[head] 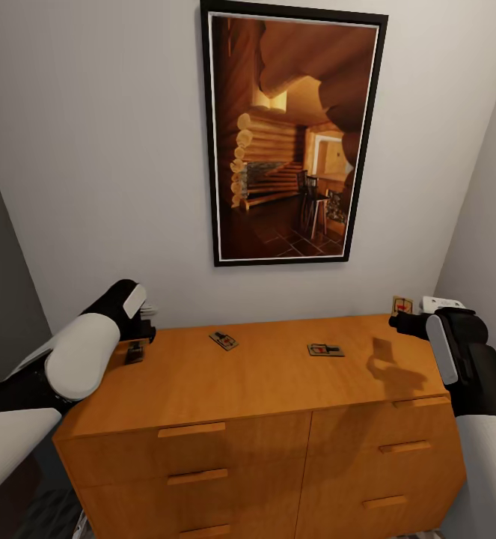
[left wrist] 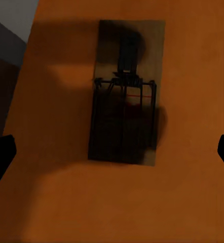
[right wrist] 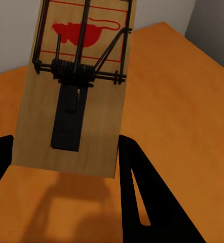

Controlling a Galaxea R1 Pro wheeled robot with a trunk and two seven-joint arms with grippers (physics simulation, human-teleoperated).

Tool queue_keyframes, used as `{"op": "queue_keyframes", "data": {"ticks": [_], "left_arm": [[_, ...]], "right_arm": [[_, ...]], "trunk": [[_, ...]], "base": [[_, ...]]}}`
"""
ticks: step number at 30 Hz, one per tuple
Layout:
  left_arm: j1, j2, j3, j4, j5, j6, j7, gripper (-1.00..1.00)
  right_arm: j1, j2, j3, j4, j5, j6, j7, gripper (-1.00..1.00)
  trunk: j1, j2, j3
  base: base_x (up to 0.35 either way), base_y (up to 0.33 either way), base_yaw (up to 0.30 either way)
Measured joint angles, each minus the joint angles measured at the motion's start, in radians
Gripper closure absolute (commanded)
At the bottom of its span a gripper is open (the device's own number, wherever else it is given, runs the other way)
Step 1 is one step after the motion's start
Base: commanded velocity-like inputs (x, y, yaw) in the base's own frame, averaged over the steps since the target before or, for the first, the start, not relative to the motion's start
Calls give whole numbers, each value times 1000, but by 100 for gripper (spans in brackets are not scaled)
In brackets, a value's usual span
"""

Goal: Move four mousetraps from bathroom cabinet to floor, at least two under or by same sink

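- On the cabinet [head: 262, 374] top, head view: I count four mousetraps. One lies flat left of centre [head: 224, 340], a second flat right of centre [head: 325, 349], a third in shadow at the left end [head: 135, 351] under my left gripper [head: 139, 335], and a fourth stands upright off the wood at the right end [head: 402, 305], at the tips of my right gripper [head: 399, 322]. One framed picture [head: 292, 138] hangs on the wall above. The small white piece at the right rear is part of my right arm.
- Left wrist view: one mousetrap [left wrist: 126, 93] lies flat on the orange wood, shadowed. My two dark fingertips [left wrist: 0, 154] sit at opposite edges of the frame, spread wide and well apart from the trap, touching nothing.
- Right wrist view: one mousetrap [right wrist: 76, 86], its red mouse mark visible, is raised above the cabinet top [right wrist: 188, 116]. My two fingers [right wrist: 142, 192] are closed on its lower end, holding it.
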Motion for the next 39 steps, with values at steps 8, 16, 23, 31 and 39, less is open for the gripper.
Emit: {"op": "queue_keyframes", "data": {"ticks": [8, 16, 23, 31, 39], "left_arm": [[0, -4, 1, 0, 5, 1, 1, -100], [0, -8, 2, 3, 6, 1, -1, -100], [0, -15, 0, 5, 6, 1, -2, -100], [0, -34, 0, 8, 6, 1, -1, -100], [0, -56, 0, 5, 3, 1, 0, -100]], "right_arm": [[0, -1, -1, -1, 0, 0, 1, 100], [0, -4, -1, 0, 0, 0, 1, 100], [0, -4, 0, 0, 0, 0, 1, 100], [0, -7, -1, -1, 0, 0, 1, 100], [0, -8, -1, -1, 0, 0, 2, 100]], "trunk": [[0, 0, 0], [0, 0, 0], [0, 0, 0], [4, -7, -3], [4, -7, -3]], "base": [[0, 0, 0], [0, 0, 0], [0, 0, 0], [0, 0, 0], [0, 0, 0]]}}
